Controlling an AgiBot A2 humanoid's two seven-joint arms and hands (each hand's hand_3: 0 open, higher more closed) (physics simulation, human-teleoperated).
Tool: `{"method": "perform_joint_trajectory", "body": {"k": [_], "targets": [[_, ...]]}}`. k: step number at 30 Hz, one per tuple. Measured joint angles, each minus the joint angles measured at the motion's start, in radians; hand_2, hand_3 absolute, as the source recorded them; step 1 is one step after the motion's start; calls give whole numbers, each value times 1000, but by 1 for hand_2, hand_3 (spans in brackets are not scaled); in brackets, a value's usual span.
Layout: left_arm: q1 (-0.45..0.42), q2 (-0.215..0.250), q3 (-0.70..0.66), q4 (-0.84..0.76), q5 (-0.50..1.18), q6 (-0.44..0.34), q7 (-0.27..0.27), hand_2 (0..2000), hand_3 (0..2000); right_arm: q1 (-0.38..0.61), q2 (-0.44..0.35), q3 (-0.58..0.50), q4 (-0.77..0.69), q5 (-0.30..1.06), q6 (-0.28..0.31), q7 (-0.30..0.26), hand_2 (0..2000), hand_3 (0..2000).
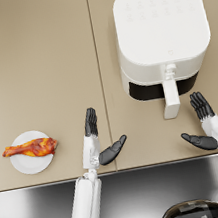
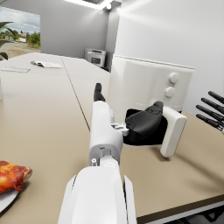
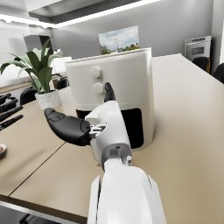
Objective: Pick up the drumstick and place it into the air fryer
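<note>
here, tan table [image 1: 38,67], air fryer [image 1: 160,26], grey-walled room, both robot hands released

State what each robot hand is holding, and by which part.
Nothing is held. The left robot hand and right robot hand are both empty with fingers apart; the drumstick lies untouched on its plate.

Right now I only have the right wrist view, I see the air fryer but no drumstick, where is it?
Observer: The drumstick lies on a small white plate near the table's front edge, beside the left arm.
Operator: Is the left hand holding anything?
Observer: No, the left hand is open and empty, apart from the plate.
Operator: Is the fryer's drawer shut?
Observer: It looks shut; from above, the air fryer shows a dark front panel behind the handle.
</note>
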Motion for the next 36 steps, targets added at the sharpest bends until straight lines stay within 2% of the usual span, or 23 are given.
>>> {"method": "perform_joint_trajectory", "body": {"k": [23, 26, 29, 30, 36], "targets": [[0, 0, 0, 0, 0, 0, 0, 0, 0, 0, 0, 0, 0, 0, 0, 0, 0, 0], [-9, 5, 7, 2, 0, -64, -64, 0, 0, -3, -8, 21, -6, 0, -63, 64, 0, 0], [-23, 9, -45, -19, 0, -87, -87, 0, 0, -9, -15, 15, 13, 0, -86, 87, 0, 0], [-27, 10, -70, -25, 0, -91, -91, 0, 0, -10, -18, 9, 19, 44, -90, 91, 0, 0], [-36, 22, -214, -38, 266, -100, -99, 0, 0, 7, -45, 14, 15, 277, -98, 100, 0, 0]]}}
